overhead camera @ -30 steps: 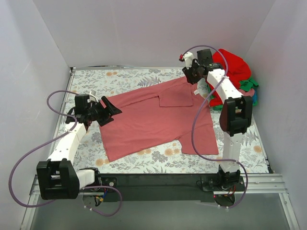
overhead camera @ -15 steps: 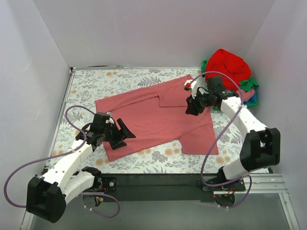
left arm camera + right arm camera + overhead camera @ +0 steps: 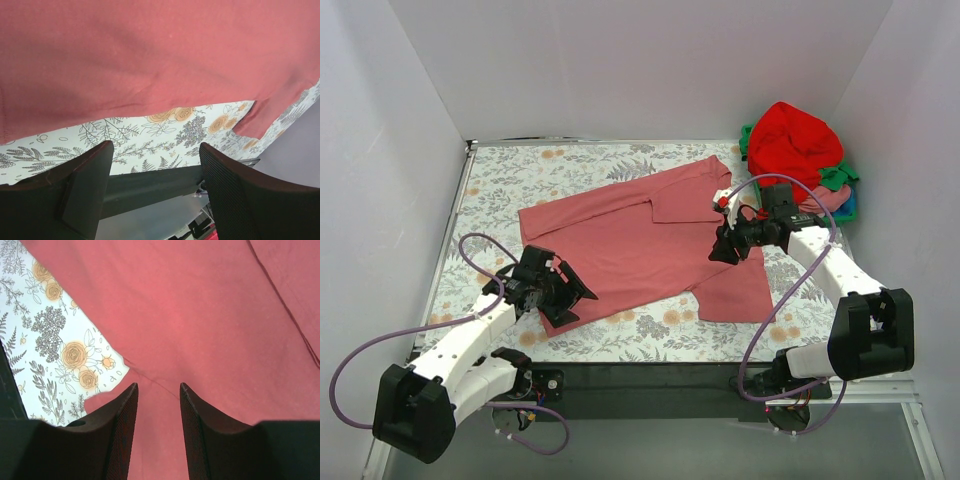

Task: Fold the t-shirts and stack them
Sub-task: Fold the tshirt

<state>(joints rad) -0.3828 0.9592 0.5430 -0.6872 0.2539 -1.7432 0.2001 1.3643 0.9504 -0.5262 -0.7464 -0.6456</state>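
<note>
Bench (image 3: pixel 498 172) covered edge to edge in white cloth (image 3: pixel 582 160) printed with grey ferns and orange flowers, enclosed left, rear and right by plain white walls (image 3: pixel 620 60), black strip (image 3: pixel 650 376) along near edge, evenly lit.

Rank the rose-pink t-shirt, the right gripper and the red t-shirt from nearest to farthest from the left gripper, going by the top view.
From the left gripper:
1. rose-pink t-shirt: its near left corner lies right at the gripper.
2. right gripper: across the shirt, to the right.
3. red t-shirt: on the heap at the far right corner.
</note>
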